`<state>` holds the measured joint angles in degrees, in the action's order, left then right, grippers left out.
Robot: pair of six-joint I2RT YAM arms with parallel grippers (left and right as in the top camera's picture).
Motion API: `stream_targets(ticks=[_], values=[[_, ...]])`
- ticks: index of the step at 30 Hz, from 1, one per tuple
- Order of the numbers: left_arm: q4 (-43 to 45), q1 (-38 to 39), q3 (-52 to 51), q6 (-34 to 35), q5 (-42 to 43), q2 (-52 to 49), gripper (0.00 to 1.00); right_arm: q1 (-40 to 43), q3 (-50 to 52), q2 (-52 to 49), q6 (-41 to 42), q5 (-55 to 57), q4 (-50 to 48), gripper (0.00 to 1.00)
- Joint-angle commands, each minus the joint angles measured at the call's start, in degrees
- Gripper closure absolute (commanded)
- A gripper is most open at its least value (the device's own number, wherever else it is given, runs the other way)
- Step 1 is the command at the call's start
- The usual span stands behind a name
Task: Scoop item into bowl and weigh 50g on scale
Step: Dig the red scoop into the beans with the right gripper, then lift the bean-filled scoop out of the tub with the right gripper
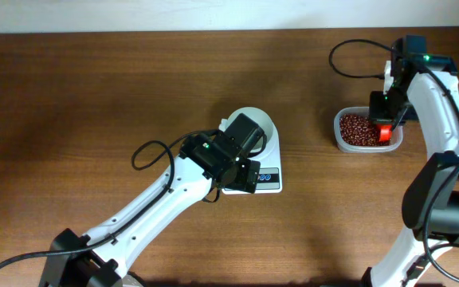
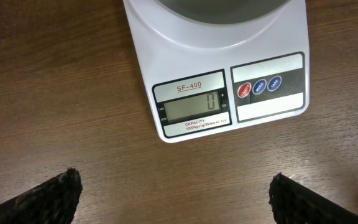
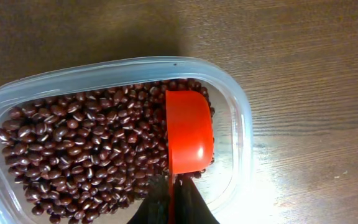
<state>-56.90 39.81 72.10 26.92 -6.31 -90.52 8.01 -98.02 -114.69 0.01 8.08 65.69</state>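
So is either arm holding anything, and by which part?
The right gripper holds the red scoop by its handle, over the beans; the left gripper is open and empty.

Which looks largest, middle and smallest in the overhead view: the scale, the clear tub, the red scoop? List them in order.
1. scale: largest, even with the left arm covering part of it.
2. clear tub: about as long as the scale but narrower.
3. red scoop: smallest, sitting inside the tub.
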Motion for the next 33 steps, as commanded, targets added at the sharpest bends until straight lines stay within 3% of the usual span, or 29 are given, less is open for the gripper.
stream_targets(ticks=[1, 2, 3, 11, 20, 33], values=[[0.1, 0.3, -0.6, 0.9, -0.9, 0.2, 0.01, 1.5, 1.0, -0.2, 0.2, 1.5, -0.4, 0.92], [0.1, 0.3, -0.6, 0.9, -0.9, 0.2, 0.01, 1.5, 1.0, -0.2, 0.2, 1.4, -0.4, 0.83], [0.1, 0.3, -0.6, 0.9, -0.9, 0.2, 0.01, 1.4, 1.0, -0.2, 0.2, 1.4, -0.4, 0.83], [0.1, 0.3, -0.6, 0.9, -0.9, 0.2, 0.01, 1.4, 1.0, -0.2, 0.2, 1.4, -0.7, 0.96], [0.1, 0.3, -0.6, 0.9, -0.9, 0.2, 0.01, 1.4, 1.1, -0.2, 0.2, -12.0, -0.6, 0.96], [0.1, 0.3, -0.6, 0.8, -0.9, 0.2, 0.01, 1.5, 3.4, -0.2, -5.2, -11.9, -2.6, 0.95]])
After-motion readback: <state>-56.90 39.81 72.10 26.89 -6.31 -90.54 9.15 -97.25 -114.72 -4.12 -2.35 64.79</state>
